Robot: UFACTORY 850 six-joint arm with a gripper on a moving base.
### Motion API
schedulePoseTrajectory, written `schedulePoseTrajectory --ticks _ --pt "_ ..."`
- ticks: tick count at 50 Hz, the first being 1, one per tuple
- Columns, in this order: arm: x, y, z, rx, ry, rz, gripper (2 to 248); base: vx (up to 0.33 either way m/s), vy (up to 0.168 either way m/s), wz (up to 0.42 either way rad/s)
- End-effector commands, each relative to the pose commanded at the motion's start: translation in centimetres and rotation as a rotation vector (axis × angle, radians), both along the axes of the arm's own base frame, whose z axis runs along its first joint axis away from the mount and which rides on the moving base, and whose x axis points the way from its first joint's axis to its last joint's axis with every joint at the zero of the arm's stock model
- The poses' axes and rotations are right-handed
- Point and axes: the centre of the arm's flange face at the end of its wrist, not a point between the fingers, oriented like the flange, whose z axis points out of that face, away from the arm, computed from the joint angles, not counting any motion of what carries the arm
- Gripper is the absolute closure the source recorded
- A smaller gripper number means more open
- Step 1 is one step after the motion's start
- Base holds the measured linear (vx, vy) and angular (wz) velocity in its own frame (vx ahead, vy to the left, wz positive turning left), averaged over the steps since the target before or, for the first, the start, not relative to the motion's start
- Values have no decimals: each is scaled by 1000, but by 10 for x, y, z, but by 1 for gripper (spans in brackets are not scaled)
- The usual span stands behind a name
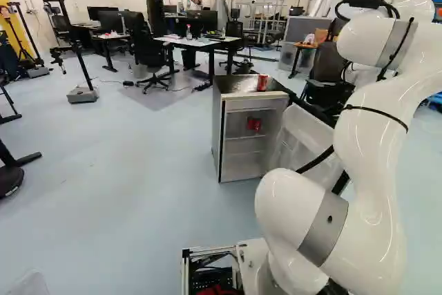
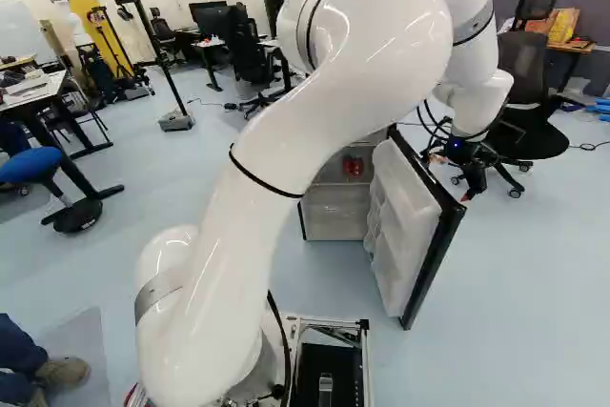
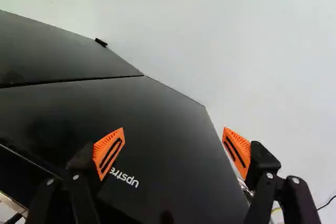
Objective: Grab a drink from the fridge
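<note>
While white lettering marks the black fridge door, the pincer stands spread.

White, bulbous arm, grey bands

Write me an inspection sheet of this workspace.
Surface: pale blue floor; dark fridge top.
Job's things: fridge with its door open; red can on top, red item on an inside shelf, probably drinks.
Clutter: floor stand, at the left of the left base view.
Gripper: gripper open, holding nothing, beside the door's outer side.
Cables: black cable on the floor near an office chair.
Surroundings: desks beyond the fridge.
</note>
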Motion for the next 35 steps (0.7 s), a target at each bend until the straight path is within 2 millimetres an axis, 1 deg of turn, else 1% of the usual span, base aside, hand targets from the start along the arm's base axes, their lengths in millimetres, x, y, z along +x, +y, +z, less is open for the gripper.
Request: schedulePoseTrajectory --ticks 14,35 --pt "-6 14 0 15 12 7 3 0 0 0" --pt "-14 42 0 40 34 26 3 0 0 0"
